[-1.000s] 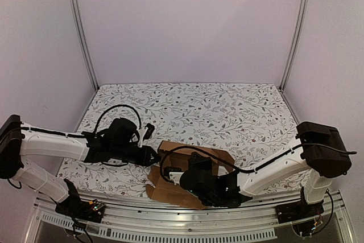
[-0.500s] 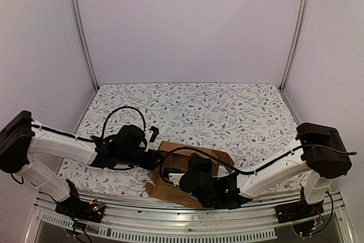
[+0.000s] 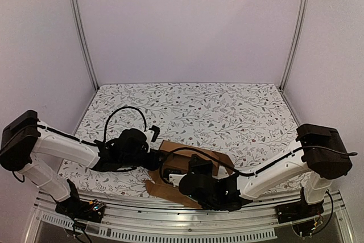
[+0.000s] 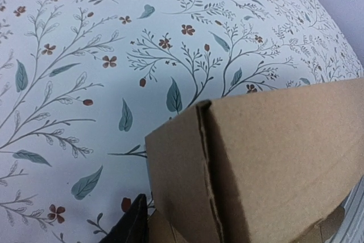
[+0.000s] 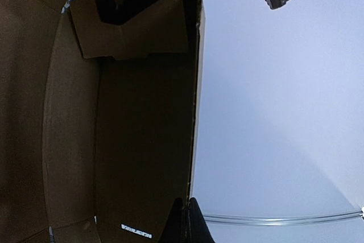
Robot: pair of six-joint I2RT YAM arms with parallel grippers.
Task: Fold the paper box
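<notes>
Low, reaching inward — right hand [image 5: 185,223] pinched on paper box [image 4: 273,157] wall, left hand [image 3: 152,159] grip unclear.

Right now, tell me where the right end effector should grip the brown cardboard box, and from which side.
Probably the raised side wall of the plain brown cardboard box, pinched across its free edge. It stands as a thin sheet, box interior on one face, open space on the other, so the right end effector can straddle it edge-on.

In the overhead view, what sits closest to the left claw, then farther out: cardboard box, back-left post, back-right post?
1. paper box, right beside it, on its right.
2. back-left post, behind, on the left.
3. back-right post, across the table.
</notes>
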